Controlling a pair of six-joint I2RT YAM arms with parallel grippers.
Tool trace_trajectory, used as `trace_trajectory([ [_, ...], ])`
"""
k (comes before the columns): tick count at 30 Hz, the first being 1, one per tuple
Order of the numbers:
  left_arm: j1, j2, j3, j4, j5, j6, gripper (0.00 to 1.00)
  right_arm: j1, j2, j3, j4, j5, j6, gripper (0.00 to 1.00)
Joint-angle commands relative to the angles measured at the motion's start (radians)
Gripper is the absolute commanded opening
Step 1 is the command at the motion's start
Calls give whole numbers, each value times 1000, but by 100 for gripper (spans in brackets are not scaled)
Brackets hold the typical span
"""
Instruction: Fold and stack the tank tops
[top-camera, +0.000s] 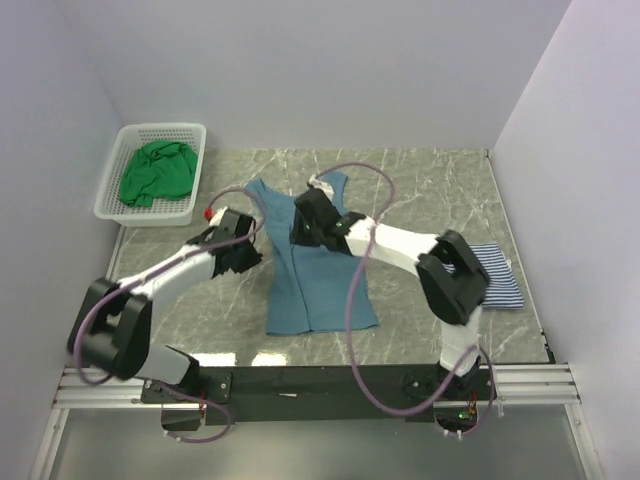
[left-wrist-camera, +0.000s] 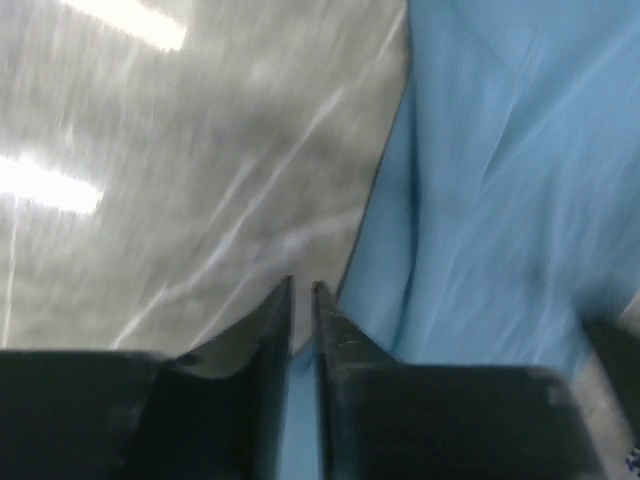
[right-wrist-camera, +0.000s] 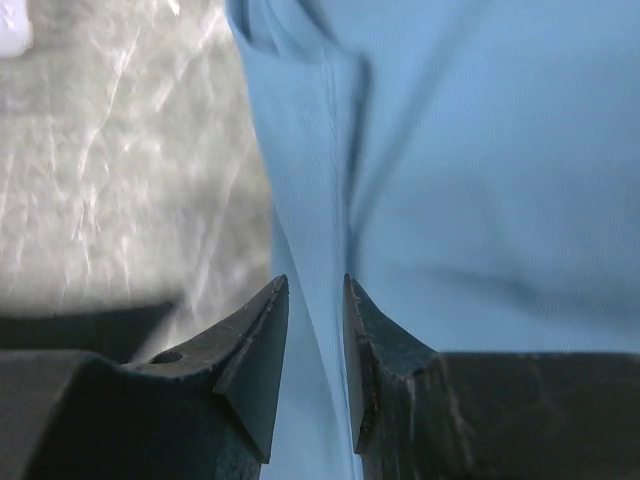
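Observation:
The teal-blue tank top (top-camera: 320, 290) (left-wrist-camera: 500, 200) (right-wrist-camera: 480, 150) lies folded lengthwise at the middle of the table, straps pointing away. My left gripper (top-camera: 250, 258) (left-wrist-camera: 302, 287) is at its left edge, jaws nearly together with nothing between them. My right gripper (top-camera: 298, 232) (right-wrist-camera: 316, 282) sits over the upper part, jaws apart and empty. The striped tank top (top-camera: 500, 280) lies folded at the right, partly under the right arm. The green tank top (top-camera: 158, 172) is bunched in the basket.
A white lattice basket (top-camera: 150, 130) stands at the back left against the wall. White walls close the table on the left, back and right. Purple cables loop over both arms.

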Motion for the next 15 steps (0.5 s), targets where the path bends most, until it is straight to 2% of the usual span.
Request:
trace_trajectory([
  [1, -34, -145, -129, 102, 46, -73, 25, -25, 124, 163, -18, -77, -119, 35],
  [3, -74, -236, -218, 114, 59, -90, 32, -37, 193, 237, -21, -94, -133, 35],
  [7, -117, -365, -347, 105, 84, -150, 38, -60, 275, 337, -53, -65, -159, 35],
  [15, -135, -601, -535, 73, 125, -204, 48, -74, 377, 473, -99, -27, -211, 42],
])
